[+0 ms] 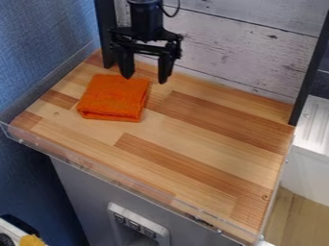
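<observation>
And here in the camera view, the gripper [145, 79] hangs from the top, black and angular, its two chunky fingers wide apart, pointing down with nothing between them. One finger lines up with the back edge of the cloth [114, 97], the other sits just to the side of it; whether there's any contact, I can't tell.

The cloth itself, bright orange and fuzzy like terry, lies folded into a thick, soft-cornered square toward the back left of the counter [193, 129]. Its front edge shows the stacked layers of the fold.

Now the counter: smooth wood, butcher-block style, pale and reddish-brown strips laid side by side, with small round knots dotted in. A clear, hard rim [128, 181] runs along the front, catching the light. Behind it all, whitewashed planks [237, 45] show grain and dark flecks, flanked by two flat black posts. Over on the left, a blue wall [42, 43] with a woven-looking texture. Below the rim, a flat grey front [83, 192] carries a pale plastic panel [160, 235] with a row of small dark squares. And off right, a white ribbed surface [315, 125], all raised grooves.
</observation>
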Tool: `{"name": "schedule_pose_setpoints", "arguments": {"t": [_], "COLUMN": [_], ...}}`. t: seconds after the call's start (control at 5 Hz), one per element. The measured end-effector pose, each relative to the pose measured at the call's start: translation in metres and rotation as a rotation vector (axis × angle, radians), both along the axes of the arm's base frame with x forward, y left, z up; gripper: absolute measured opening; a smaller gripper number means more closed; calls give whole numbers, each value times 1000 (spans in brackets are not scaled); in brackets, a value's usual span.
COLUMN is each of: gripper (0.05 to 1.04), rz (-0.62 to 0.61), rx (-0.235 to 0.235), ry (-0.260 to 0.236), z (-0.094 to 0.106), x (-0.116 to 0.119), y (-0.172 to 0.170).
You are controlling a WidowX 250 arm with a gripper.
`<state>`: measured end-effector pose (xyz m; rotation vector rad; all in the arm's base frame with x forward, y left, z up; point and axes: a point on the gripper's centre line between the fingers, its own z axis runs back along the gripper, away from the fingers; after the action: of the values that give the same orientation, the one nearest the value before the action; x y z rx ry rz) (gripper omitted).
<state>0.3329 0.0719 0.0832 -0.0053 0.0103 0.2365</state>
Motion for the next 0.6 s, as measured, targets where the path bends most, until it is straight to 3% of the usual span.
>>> {"name": "schedule_pose_setpoints", "arguments": {"t": [0.6], "gripper": [996], "rz": [151], "rx": [12], "ry": [-36], "z": [-1], "x": [2], "y": [37]}}
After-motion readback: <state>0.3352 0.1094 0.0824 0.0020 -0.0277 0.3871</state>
